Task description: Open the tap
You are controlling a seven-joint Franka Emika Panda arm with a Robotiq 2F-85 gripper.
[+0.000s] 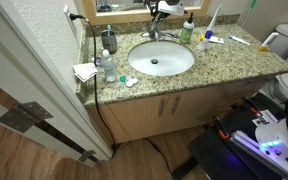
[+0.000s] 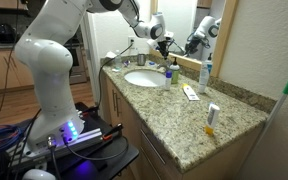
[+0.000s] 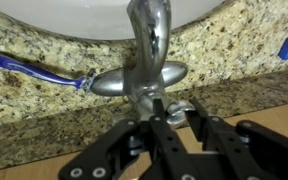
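The tap [image 3: 149,60] is a shiny chrome faucet behind the white basin [image 3: 64,20], its spout pointing over the bowl. In the wrist view my gripper [image 3: 176,106] comes in from below. Its two black fingers [image 3: 156,115] stand close on either side of the lever's chrome rear end, shut on it. In both exterior views the gripper [image 1: 158,16] [image 2: 161,38] reaches down at the back of the counter, right over the tap [image 1: 151,34]. From there the lever is hidden by the gripper.
The granite counter [image 1: 234,62] holds a green soap dispenser [image 1: 109,40] with a black pump top and a blue-handled razor [image 3: 34,68] near the tap. A mirror and wall rise just behind. Tubes and small bottles [image 2: 212,115] lie farther along the counter.
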